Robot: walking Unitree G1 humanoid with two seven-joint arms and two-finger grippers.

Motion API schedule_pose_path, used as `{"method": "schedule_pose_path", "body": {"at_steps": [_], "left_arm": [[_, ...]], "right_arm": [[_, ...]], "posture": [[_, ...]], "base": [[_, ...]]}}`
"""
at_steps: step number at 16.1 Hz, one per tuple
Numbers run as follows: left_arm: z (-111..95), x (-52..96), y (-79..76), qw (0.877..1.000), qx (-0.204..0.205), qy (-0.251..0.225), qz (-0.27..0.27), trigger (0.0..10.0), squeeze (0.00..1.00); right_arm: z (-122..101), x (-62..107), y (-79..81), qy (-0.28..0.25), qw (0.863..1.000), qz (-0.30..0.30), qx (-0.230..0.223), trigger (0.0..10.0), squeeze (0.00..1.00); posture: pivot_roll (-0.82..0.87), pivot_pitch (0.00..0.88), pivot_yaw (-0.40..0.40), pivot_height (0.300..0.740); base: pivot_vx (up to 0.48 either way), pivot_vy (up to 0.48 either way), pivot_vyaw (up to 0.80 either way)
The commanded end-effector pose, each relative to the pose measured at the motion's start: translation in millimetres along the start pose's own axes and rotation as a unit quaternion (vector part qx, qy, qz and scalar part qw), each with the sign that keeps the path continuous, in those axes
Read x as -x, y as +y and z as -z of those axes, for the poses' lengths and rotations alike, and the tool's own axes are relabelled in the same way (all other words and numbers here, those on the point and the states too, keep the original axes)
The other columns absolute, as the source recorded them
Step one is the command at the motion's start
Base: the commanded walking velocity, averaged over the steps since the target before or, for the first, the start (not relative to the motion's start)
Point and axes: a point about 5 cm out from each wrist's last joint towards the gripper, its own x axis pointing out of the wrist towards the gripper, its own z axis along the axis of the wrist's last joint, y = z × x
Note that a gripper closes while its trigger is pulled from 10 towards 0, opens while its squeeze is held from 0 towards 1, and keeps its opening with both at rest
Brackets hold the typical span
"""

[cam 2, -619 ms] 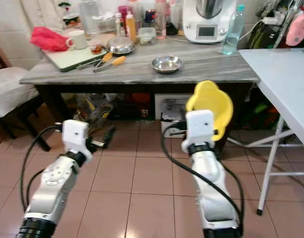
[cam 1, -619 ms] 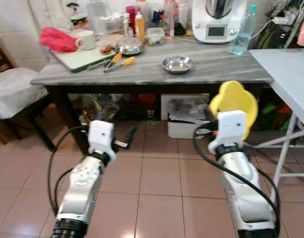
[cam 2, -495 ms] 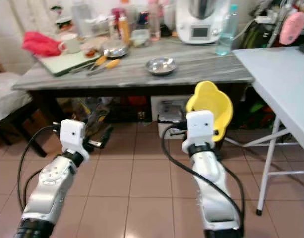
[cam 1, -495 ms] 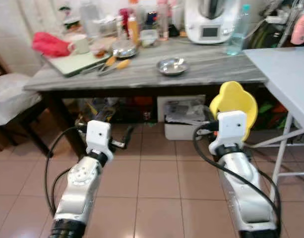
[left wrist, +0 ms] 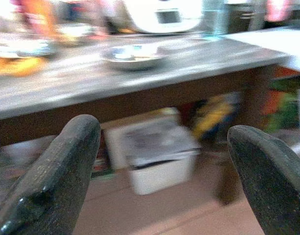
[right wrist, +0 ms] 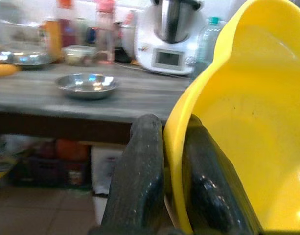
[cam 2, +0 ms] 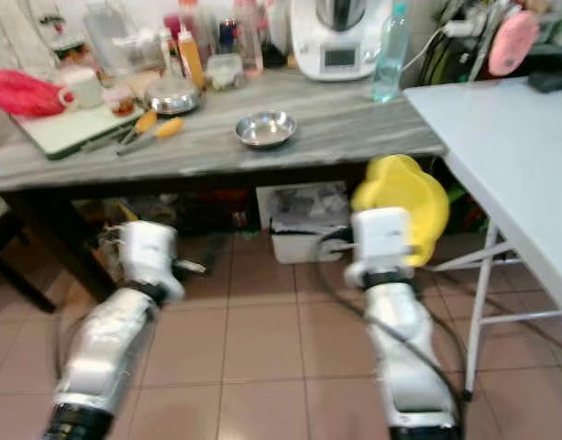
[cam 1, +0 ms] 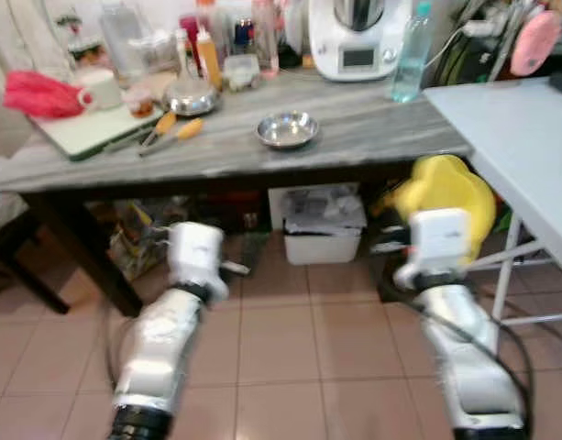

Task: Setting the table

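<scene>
Yellow bowl (right wrist: 238, 122) pinched in right hand (right wrist: 164, 186); left hand (left wrist: 164, 181) spread, empty.

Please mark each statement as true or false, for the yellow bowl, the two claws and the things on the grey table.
1. The right claw grips the yellow bowl by its rim. True.
2. The left claw holds a spoon. False: it is open and holds nothing.
3. A steel bowl stands on the grey table. True.
4. The yellow bowl rests on the white folding table. False: it is held in the air, below that table's top.
</scene>
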Motion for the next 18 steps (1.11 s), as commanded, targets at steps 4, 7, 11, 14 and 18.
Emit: {"method": "schedule_pose_path", "body": {"at_steps": [4, 7, 11, 14, 18], "left_arm": [[-2.3, 4.5, 16.5, 1.000, -0.011, 0.002, -0.021, 10.0, 0.00], [-3.1, 3.3, 15.5, 1.000, -0.011, 0.001, -0.020, 10.0, 0.00], [-4.0, 3.7, 17.7, 1.000, -0.013, 0.001, -0.021, 10.0, 0.00], [-3.5, 3.7, 15.9, 1.000, -0.012, 0.003, -0.019, 10.0, 0.00], [-3.9, 3.4, 16.1, 1.000, -0.012, 0.003, -0.018, 10.0, 0.00]], "right_arm": [[-10.9, -1.6, 15.1, -0.025, 0.999, -0.029, -0.001, 10.0, 0.00], [-9.7, -1.4, 15.6, -0.023, 0.999, -0.030, 0.003, 10.0, 0.00], [-10.1, -1.4, 14.9, -0.023, 0.999, -0.028, 0.004, 10.0, 0.00], [-9.3, -0.2, 15.0, -0.022, 0.999, -0.026, 0.004, 10.0, 0.00], [-9.8, -0.9, 14.4, -0.023, 0.999, -0.024, 0.002, 10.0, 0.00]], "posture": [[0.00, 0.039, 0.057, 0.740], [0.00, 0.040, 0.056, 0.740], [0.00, 0.046, 0.061, 0.740], [0.00, 0.046, 0.063, 0.740], [0.00, 0.048, 0.060, 0.740]], "base": [[0.352, 0.000, 0.00], [0.354, 0.000, 0.45], [0.354, 0.000, 0.28], [0.354, 0.000, 0.73], [0.355, 0.000, 0.13]]}}
